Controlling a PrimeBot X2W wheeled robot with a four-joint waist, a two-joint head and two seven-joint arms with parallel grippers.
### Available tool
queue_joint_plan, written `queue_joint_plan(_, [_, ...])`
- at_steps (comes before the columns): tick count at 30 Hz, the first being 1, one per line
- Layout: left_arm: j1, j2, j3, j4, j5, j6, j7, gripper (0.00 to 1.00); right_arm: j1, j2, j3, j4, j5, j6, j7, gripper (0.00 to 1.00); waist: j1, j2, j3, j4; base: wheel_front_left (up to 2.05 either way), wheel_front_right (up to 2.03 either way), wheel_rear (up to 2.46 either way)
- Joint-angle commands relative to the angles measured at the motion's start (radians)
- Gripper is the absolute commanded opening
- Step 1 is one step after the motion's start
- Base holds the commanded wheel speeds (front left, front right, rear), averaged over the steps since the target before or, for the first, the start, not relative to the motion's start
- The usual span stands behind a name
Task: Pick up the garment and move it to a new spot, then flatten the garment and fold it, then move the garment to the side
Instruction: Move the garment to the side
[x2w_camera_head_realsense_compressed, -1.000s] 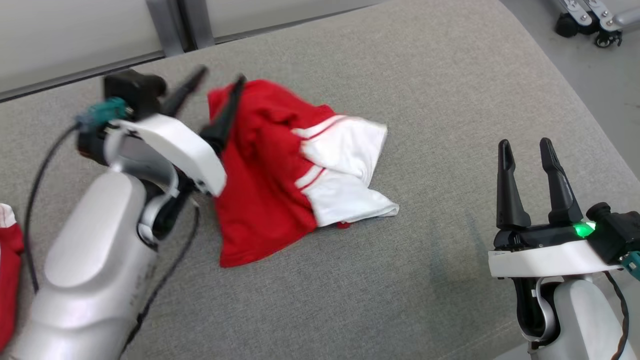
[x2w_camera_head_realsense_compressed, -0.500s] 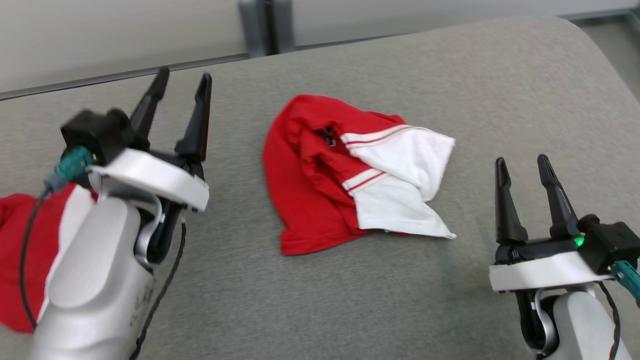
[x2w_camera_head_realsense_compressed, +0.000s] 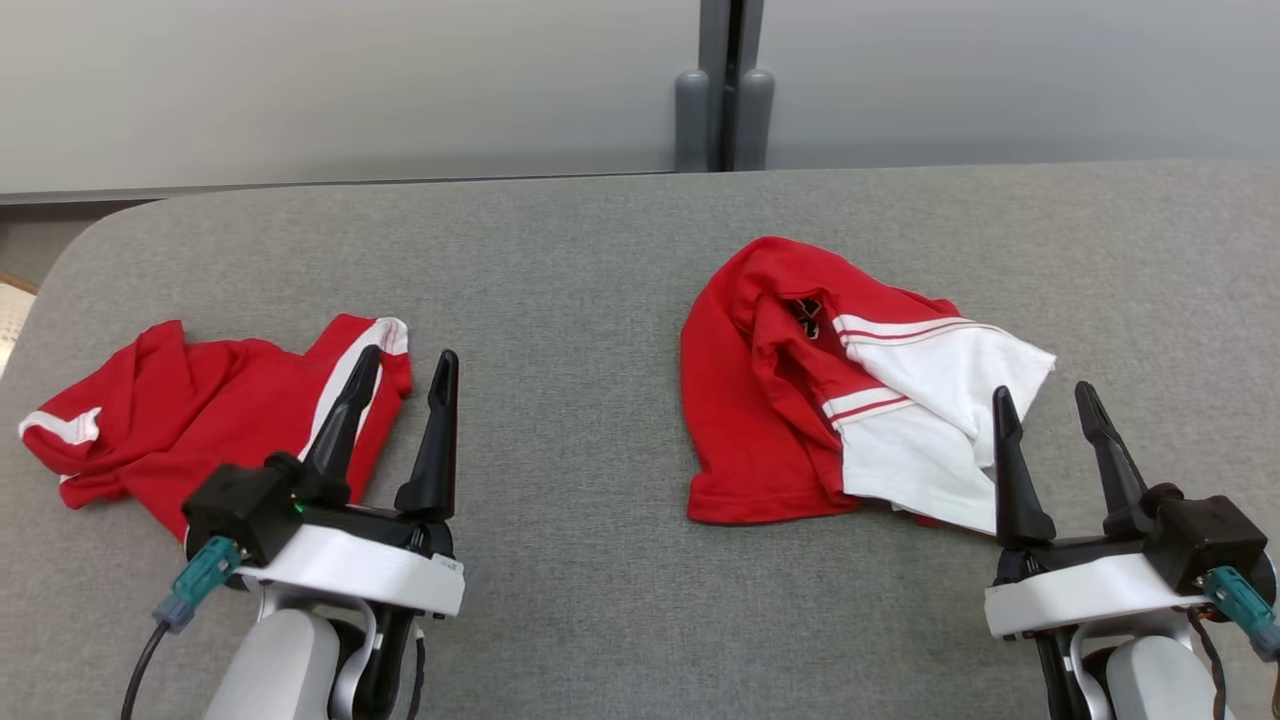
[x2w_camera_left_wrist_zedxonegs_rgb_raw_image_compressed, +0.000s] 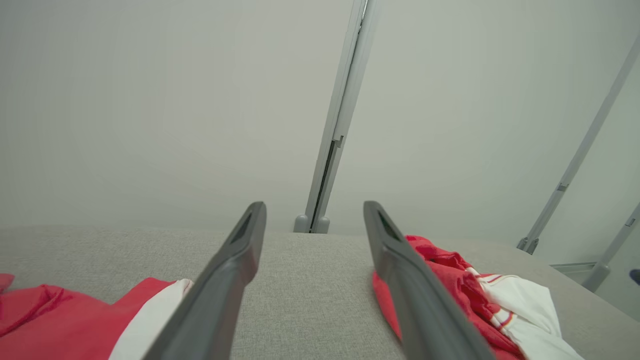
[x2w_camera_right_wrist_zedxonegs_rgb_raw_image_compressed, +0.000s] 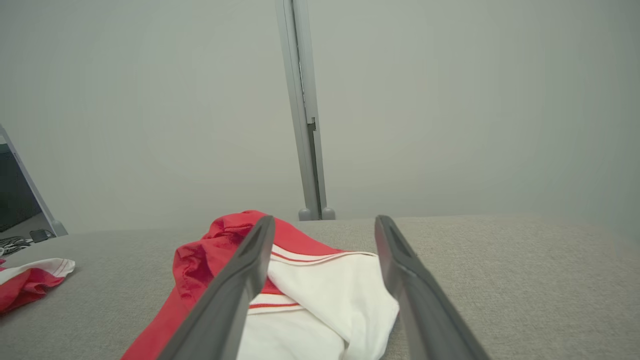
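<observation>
A crumpled red and white garment (x2w_camera_head_realsense_compressed: 770, 400) lies on the grey cloth surface (x2w_camera_head_realsense_compressed: 560, 250), right of centre. It also shows in the left wrist view, garment (x2w_camera_left_wrist_zedxonegs_rgb_raw_image_compressed: 450, 280), and in the right wrist view, garment (x2w_camera_right_wrist_zedxonegs_rgb_raw_image_compressed: 320, 285). My left gripper (x2w_camera_head_realsense_compressed: 409, 353) stands open at the lower left, well apart from it and holding nothing, also seen as the left gripper (x2w_camera_left_wrist_zedxonegs_rgb_raw_image_compressed: 314, 205). My right gripper (x2w_camera_head_realsense_compressed: 1043, 392) is open at the lower right, its fingers well above the table by the garment's white corner, holding nothing; the right gripper (x2w_camera_right_wrist_zedxonegs_rgb_raw_image_compressed: 325, 218) points across the white part.
A second red garment (x2w_camera_head_realsense_compressed: 200, 410) with white trim lies crumpled at the left, just beyond my left gripper; it is the same second garment (x2w_camera_left_wrist_zedxonegs_rgb_raw_image_compressed: 60, 320) and second garment (x2w_camera_right_wrist_zedxonegs_rgb_raw_image_compressed: 30, 282). A pale wall with a grey post (x2w_camera_head_realsense_compressed: 725, 90) runs behind the surface's far edge.
My left gripper stayed open and drew back to the lower left. The head view has swung, bringing the second garment fully into the picture. The right gripper stays open.
</observation>
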Motion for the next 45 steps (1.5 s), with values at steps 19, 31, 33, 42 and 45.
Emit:
queue_joint_plan(19, [-0.036,-0.058,-0.007,0.002,0.081,-0.04,-0.002,1.0,-0.132,-0.004,-0.137,0.25,0.105,0.0,-0.006,1.0,-0.0001,0.0,0.109,0.063,0.0,0.0,0.0])
queue_joint_plan(31, [-0.047,-0.064,-0.02,0.018,0.076,-0.04,-0.002,1.0,-0.209,-0.004,-0.179,0.316,0.098,0.0,-0.006,0.0,-0.0001,0.0,0.117,0.09,0.0,0.0,0.0])
queue_joint_plan(33, [-0.044,-0.064,-0.019,0.019,0.073,-0.04,-0.002,1.0,-0.207,-0.004,-0.218,0.266,0.057,0.0,-0.006,0.0,-0.0001,0.0,0.107,0.09,0.0,0.0,0.0])
queue_joint_plan(42, [-0.012,-0.065,-0.012,0.021,0.03,-0.04,-0.002,1.0,-0.249,-0.024,-0.35,0.033,-0.131,0.0,-0.006,0.0,-0.0001,0.0,0.035,0.08,0.0,0.0,0.0])
queue_joint_plan(45, [0.005,-0.065,-0.007,0.021,0.02,-0.04,-0.002,1.0,-0.283,-0.061,-0.375,-0.029,-0.171,0.0,-0.006,0.0,-0.0001,0.0,0.006,0.077,0.0,0.0,0.0])
